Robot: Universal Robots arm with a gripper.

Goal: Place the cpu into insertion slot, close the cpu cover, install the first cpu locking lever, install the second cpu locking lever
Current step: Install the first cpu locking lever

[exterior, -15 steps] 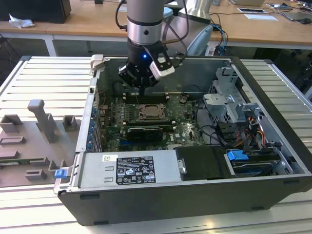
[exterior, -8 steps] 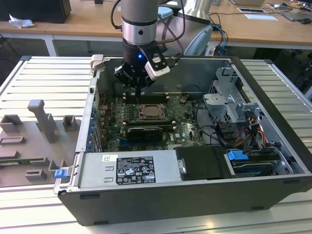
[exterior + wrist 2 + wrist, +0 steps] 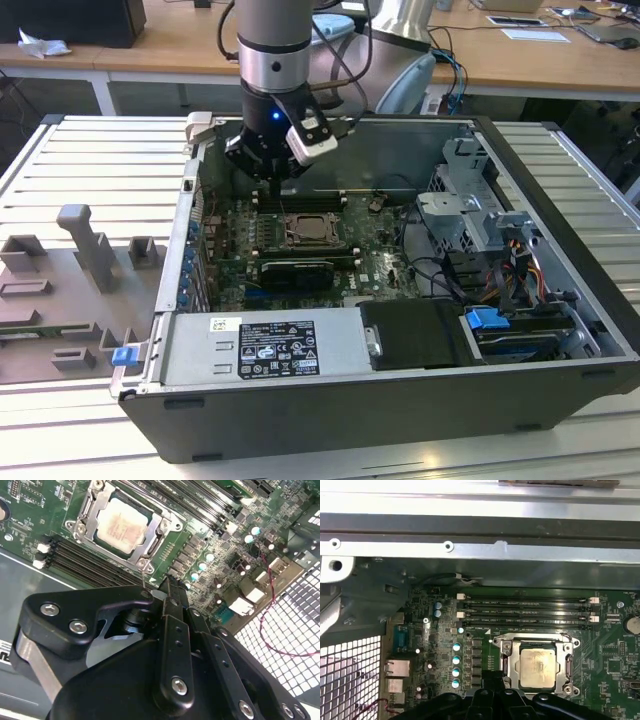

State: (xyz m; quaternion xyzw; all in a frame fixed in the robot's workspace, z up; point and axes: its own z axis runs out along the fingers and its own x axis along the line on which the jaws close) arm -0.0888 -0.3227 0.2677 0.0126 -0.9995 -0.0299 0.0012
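Well, in the exterior view the arm drops straight down into the open computer case (image 3: 300,420), and its gripper (image 3: 268,176) hangs low over the green board (image 3: 385,262) on the far side of the socket (image 3: 290,226), where the chip (image 3: 313,231) lies flat. Closer, in the second wrist view, the gripper (image 3: 169,585) looks clenched on nothing, its tip near the metal cover (image 3: 155,541) lying closed around the chip (image 3: 122,527). Likewise, in the first wrist view the chip (image 3: 536,667) sits in place beside the long memory slots (image 3: 527,611).

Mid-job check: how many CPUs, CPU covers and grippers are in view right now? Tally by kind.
cpu: 1
cpu cover: 1
gripper: 1
Total: 3
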